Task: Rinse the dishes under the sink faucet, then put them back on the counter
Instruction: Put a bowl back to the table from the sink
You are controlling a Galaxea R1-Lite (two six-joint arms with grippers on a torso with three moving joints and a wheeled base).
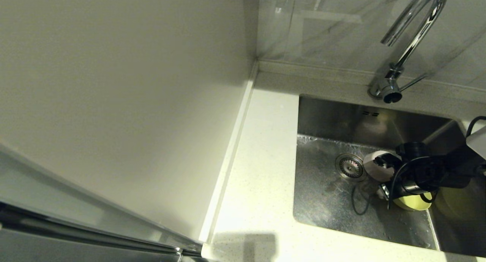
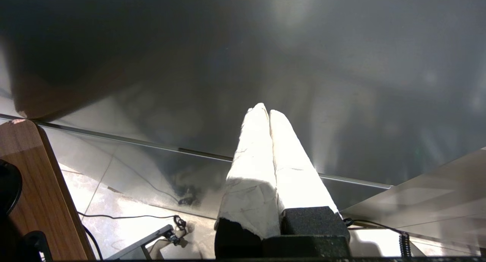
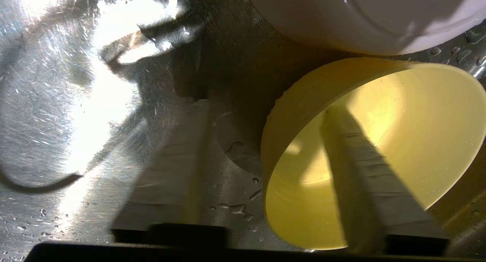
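Down in the rectangular brushed steel sink [image 1: 326, 201], the right gripper [image 3: 265, 140] straddles the rim of the matte yellow-green bowl [image 3: 398, 114], one finger inside and one outside, jaws still apart. Just beyond lies a pale pink bowl [image 3: 364, 19] beside the round strainer drain [image 1: 349, 166]. Farther back stands the chrome gooseneck faucet [image 1: 406, 49]. Elsewhere, the parked left gripper [image 2: 269, 114] is closed.

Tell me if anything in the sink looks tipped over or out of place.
Yes. The yellow-green bowl stands tilted on its edge against the sink wall, the right hand straddling its rim. A pale bowl sits beside the drain.
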